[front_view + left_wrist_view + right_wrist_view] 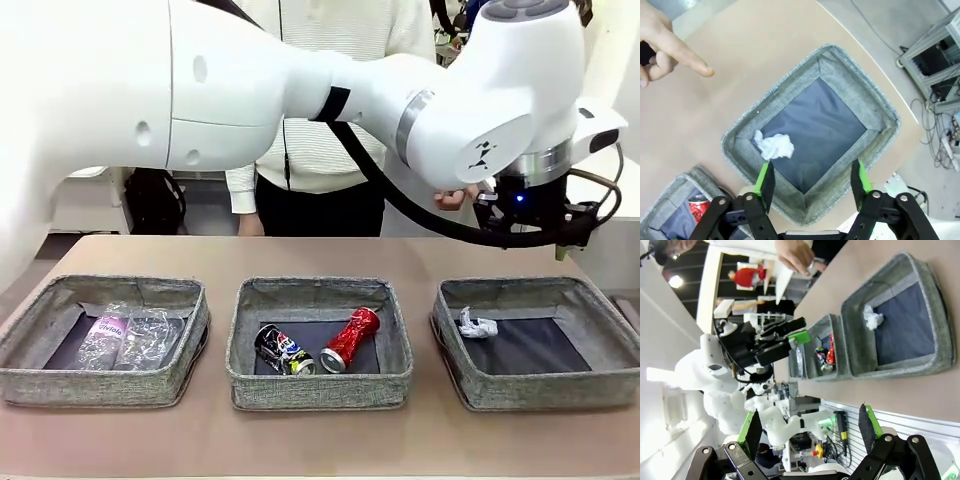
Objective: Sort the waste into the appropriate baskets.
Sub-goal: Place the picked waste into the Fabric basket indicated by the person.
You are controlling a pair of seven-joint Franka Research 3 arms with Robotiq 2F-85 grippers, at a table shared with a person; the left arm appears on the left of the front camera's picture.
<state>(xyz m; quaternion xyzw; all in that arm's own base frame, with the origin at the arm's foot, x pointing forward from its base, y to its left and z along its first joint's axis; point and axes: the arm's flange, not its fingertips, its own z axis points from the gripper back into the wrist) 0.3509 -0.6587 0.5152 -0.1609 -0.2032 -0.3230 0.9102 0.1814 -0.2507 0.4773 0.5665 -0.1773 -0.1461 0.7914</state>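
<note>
Bottle (105,337), cup (150,335) at 9 o'clock basket (100,385) | cans (310,345) middle | paper wad (775,146) at 3 o'clock | worktop (320,440) bare, sorting looks complete | left gripper (812,180) fingers wide, empty | right gripper (810,430) wide, empty

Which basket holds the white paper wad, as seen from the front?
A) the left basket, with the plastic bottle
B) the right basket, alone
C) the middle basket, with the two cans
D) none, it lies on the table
B: the paper wad lies alone in a corner of the right basket; the cans are in the middle basket.

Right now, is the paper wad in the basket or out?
In: the paper wad lies on the floor of the right basket, near a corner.
</note>
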